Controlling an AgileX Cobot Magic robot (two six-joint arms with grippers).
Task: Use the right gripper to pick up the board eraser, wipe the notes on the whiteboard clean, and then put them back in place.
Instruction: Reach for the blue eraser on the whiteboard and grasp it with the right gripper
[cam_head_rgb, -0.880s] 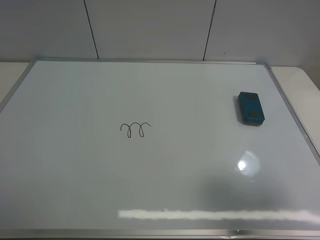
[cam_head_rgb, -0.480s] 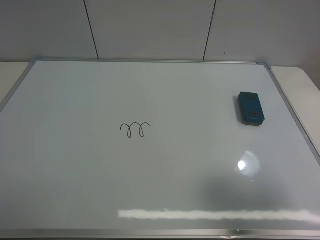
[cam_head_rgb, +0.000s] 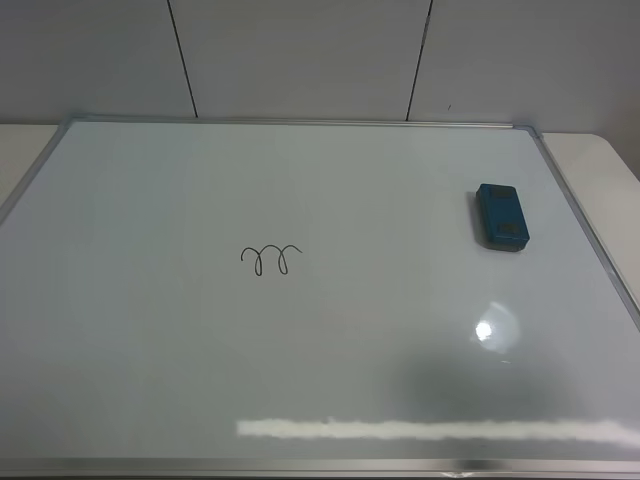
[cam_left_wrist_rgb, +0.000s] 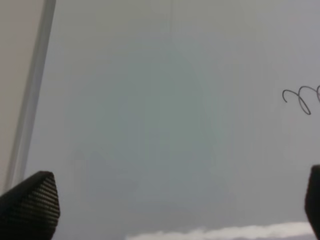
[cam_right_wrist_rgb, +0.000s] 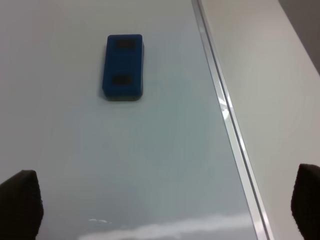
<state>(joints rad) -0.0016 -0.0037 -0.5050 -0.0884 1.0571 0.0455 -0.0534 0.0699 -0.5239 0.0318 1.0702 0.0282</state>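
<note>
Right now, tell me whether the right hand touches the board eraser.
Apart. The right wrist view shows bare whiteboard between the board eraser and the open right hand.

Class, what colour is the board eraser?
Teal-blue with two dark grey patches on top; the board eraser shows best in the right wrist view.

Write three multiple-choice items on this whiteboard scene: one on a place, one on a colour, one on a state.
1. Where does the board eraser lie?
A. at the middle of the whiteboard
B. on the whiteboard, near its right frame
C. off the board, on the table

2. What colour is the board eraser?
A. red
B. yellow
C. teal-blue

3. The right gripper is:
A. open, holding nothing
B. shut on the board eraser
C. pressing the board eraser down

Answers:
1 B, it rests on the board beside the right frame.
2 C, its body is teal-blue with dark patches.
3 A, its jaws stand wide apart and the board eraser lies clear of them.
</note>
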